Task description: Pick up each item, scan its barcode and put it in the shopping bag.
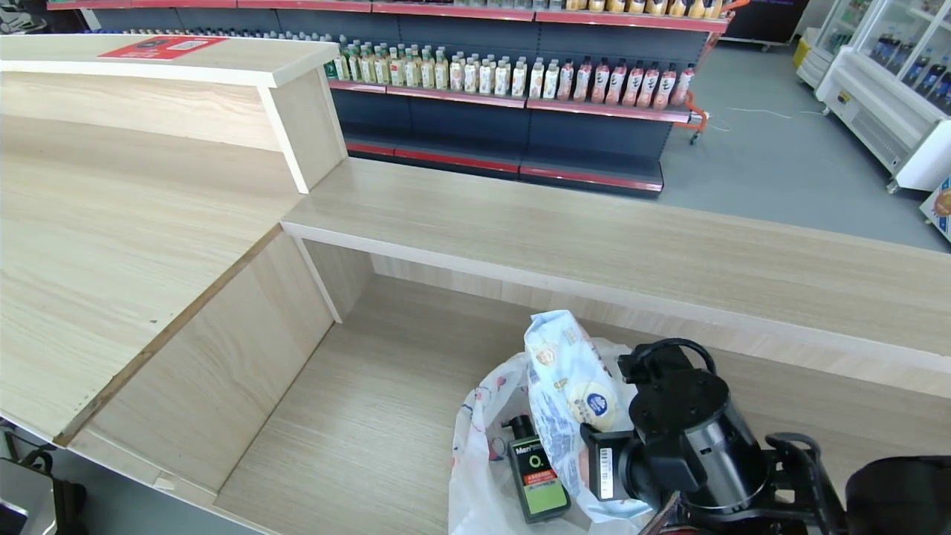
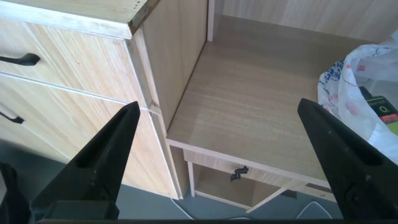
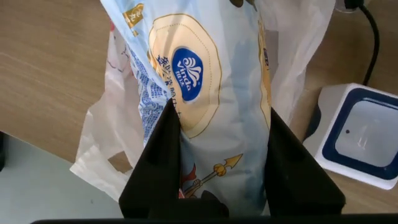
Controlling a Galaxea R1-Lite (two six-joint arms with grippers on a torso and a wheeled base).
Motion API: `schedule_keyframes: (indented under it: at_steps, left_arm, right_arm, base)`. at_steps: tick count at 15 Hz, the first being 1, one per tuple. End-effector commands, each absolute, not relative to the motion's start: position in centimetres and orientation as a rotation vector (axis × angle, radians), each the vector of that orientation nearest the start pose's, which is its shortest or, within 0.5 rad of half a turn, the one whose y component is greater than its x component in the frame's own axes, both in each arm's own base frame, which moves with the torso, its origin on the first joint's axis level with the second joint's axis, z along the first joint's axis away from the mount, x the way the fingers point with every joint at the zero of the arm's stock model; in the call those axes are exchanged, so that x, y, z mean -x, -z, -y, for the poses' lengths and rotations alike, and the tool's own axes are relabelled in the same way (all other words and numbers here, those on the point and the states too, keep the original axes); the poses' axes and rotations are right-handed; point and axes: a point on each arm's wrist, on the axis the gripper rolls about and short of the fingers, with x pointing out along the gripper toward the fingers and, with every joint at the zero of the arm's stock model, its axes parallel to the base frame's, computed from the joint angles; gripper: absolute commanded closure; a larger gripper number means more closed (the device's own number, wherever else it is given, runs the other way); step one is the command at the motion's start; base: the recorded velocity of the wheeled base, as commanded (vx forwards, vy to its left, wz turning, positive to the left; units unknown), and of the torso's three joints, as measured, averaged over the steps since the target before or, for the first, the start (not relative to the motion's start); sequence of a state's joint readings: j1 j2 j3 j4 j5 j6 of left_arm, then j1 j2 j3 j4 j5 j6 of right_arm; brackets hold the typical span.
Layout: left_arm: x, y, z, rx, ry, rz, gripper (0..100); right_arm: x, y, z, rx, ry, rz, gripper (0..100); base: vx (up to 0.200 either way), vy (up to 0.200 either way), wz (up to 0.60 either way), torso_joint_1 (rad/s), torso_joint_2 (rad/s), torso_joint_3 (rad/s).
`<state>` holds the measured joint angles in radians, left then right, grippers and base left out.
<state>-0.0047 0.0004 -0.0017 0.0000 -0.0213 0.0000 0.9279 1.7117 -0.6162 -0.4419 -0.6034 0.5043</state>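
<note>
Right claw (image 3: 221,112) is clamped on the sides of a soft tissue packet (image 3: 211,93), which stands nearly upright with its lower end down in the mouth of the shopping bag (image 1: 475,461). The bag sits on the lower tabletop (image 1: 356,416). The left claw (image 2: 219,106) is spread wide with nothing in it, hanging off by the tabletop's front edge, well apart from the bag.

What I'd worry about:
- The packet is tall and the bag is thin floppy plastic. Let go now and it'll probably lean over the rim and flop onto the tabletop, maybe dragging the bag with it.
- A bottle (image 1: 536,475) with a green label is already lying in there, right beside the packet. If the packet comes down on it, it may rest crooked instead of settling.
- The loose bag wall is close to the fingers, so pulling out could snag it and lift the whole thing.
- Nothing is holding the bag open, so the mouth could fold shut.

Count: one packet, one bottle, one bag, one scanner (image 3: 364,140) just beside the bag, two claws.
</note>
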Motion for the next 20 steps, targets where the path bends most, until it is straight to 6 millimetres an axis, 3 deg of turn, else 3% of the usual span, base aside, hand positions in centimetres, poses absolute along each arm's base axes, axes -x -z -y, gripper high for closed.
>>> schedule_keyframes:
  at_steps: [1, 3, 7, 10, 15, 20]
  left_arm:
    - [2.3, -7.6, 0.0, 0.000, 0.026, 0.002, 0]
    - [2.3, -7.6, 0.0, 0.000, 0.026, 0.002, 0]
    - [2.3, -7.6, 0.0, 0.000, 0.026, 0.002, 0]
    - [2.3, -7.6, 0.0, 0.000, 0.026, 0.002, 0]
    - [2.3, -7.6, 0.0, 0.000, 0.026, 0.002, 0]
    - [2.3, -7.6, 0.0, 0.000, 0.026, 0.002, 0]
  right_arm:
    - [-17.3, -12.5, -20.9, 0.028, -0.178, -0.499, 100]
    - [-16.9, -13.9, -19.9, 0.232, -0.070, -0.465, 100]
    - [-16.5, -15.4, -19.0, 0.312, -0.090, -0.436, 100]
    - [-16.6, -15.6, -19.5, 0.307, -0.103, -0.428, 100]
    - [-16.5, -15.1, -19.6, 0.344, -0.109, -0.446, 100]
    - [-17.7, -12.9, -19.6, 0.388, -0.064, -0.508, 100]
  base:
    - [0.000, 0.000, 0.00, 0.000, 0.00, 0.000]
    - [0.000, 0.000, 0.00, 0.000, 0.00, 0.000]
    - [0.000, 0.000, 0.00, 0.000, 0.00, 0.000]
    - [0.000, 0.000, 0.60, 0.004, 0.00, 0.004]
    - [0.000, 0.000, 0.12, -0.001, 0.00, 0.000]
    - [0.000, 0.000, 0.00, 0.000, 0.00, 0.000]
